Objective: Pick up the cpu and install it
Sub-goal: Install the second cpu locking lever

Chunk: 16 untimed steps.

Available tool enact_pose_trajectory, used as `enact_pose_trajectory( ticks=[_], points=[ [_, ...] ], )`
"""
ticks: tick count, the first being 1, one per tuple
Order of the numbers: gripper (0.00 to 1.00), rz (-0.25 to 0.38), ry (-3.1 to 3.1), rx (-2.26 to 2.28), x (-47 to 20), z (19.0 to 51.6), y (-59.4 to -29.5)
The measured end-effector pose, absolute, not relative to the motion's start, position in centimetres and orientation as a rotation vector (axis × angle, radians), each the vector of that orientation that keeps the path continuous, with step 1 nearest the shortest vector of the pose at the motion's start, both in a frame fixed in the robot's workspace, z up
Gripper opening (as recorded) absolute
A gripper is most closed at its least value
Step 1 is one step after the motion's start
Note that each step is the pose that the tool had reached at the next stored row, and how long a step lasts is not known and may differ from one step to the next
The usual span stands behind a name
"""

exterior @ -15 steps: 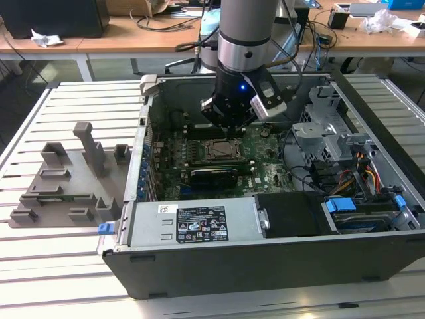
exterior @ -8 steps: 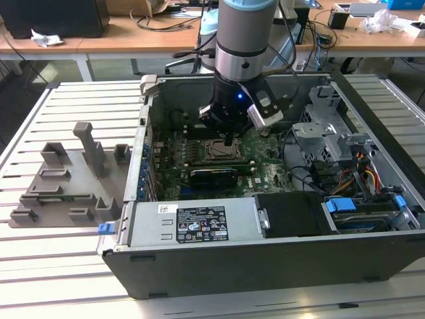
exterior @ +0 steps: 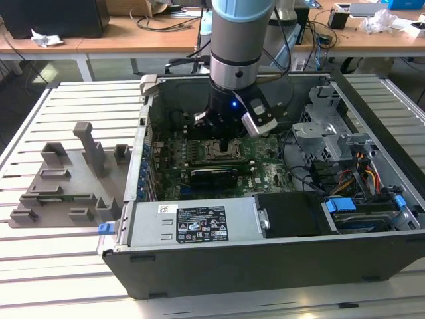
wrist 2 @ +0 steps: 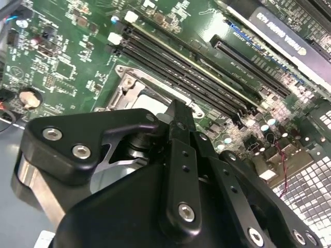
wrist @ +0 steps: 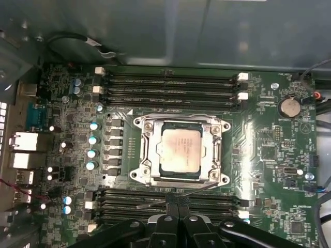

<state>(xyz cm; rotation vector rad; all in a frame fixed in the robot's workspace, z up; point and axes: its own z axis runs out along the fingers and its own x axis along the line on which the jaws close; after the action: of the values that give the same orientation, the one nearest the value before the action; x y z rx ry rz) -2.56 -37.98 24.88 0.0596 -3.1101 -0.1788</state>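
Note:
The cpu (wrist: 180, 151), a flat square chip with a silver-grey top, lies flat inside the metal socket frame (wrist: 145, 150) on the green motherboard. My gripper (wrist: 177, 206) hangs above the board beside the socket, over the memory slots (wrist: 155, 199). Its two black fingers are pressed together and hold nothing. In the second wrist view the gripper (wrist 2: 176, 107) hides most of the socket; a strip of the frame (wrist 2: 135, 88) shows beyond it. In the exterior view the gripper (exterior: 222, 137) hangs inside the open computer case just above the socket (exterior: 217, 152).
The case walls (exterior: 199, 279) surround the board. A power supply (exterior: 192, 224) lies along the near side, a drive cage (exterior: 319, 133) and cables stand at the exterior view's right, and an expansion card (exterior: 212, 177) sits beside the socket. A grey tray with upright blocks (exterior: 66, 179) lies outside, left.

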Motion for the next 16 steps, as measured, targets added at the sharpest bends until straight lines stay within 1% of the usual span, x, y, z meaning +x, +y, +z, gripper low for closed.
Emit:
enact_pose_trajectory(
  ticks=[6, 16],
  points=[
    [0.11, -0.193, -3.11, 0.06, -3.4, 24.2, -38.3],
    [0.11, -0.199, -3.109, 0.06, -4.9, 21.7, -38.3]
  ],
)
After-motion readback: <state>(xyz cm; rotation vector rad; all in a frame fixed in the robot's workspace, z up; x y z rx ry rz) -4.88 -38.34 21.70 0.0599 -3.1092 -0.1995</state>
